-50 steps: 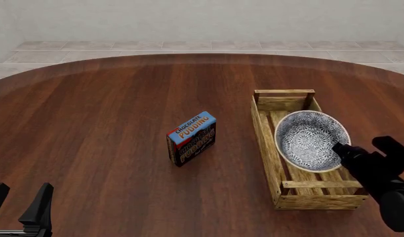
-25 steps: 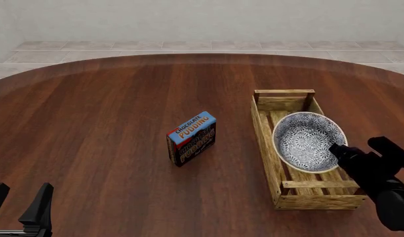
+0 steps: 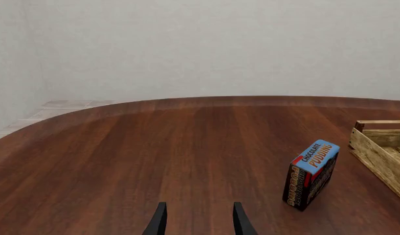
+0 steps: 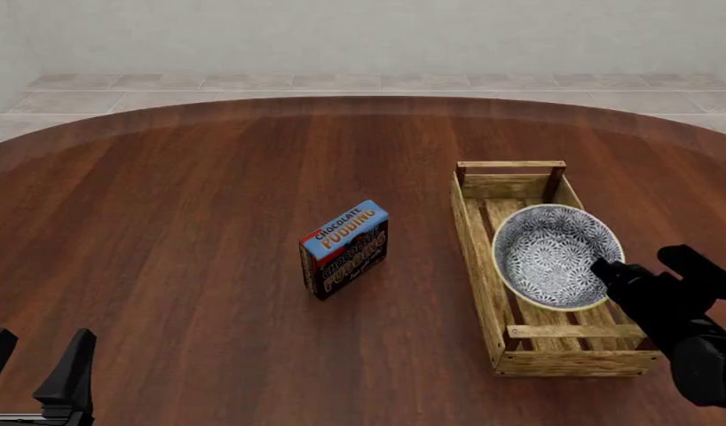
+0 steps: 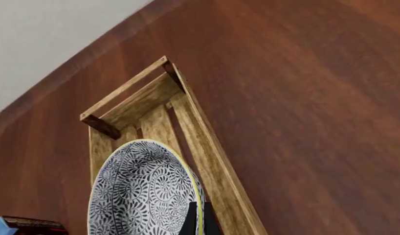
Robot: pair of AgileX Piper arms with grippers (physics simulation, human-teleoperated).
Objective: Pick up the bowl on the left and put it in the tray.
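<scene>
The tray [image 4: 482, 240] stands on the right part of the brown wooden table [image 4: 197, 195], with its long side running away from the camera. It is a crate of light slats with low walls and a raised bar at each end. Inside it is the bowl [image 4: 555, 256], and nothing else is seen in the tray. The bowl sits in the middle part of the tray and is tilted, so its blue-and-white flower pattern faces the front camera and a little to the left. Whether its bottom touches the slats, the pictures do not show.

The right claw [image 4: 603, 266] grips the bowl at its near right rim. In the right wrist view the dark fingers [image 5: 188, 220] are narrow and pinch the cream rim of the bowl [image 5: 144, 196], with the tray [image 5: 210, 161] around it.

The pudding box [image 4: 344, 249] stands upright near the centre of the table, well apart from the tray, to its left. It is blue on top and dark on the sides.

The left claw [image 4: 34, 364] is at the near left edge of the table, its two fingers spread apart and nothing between them. In the left wrist view the left claw [image 3: 198, 221] points over bare wood, with the pudding box [image 3: 311, 175] farther off.
</scene>
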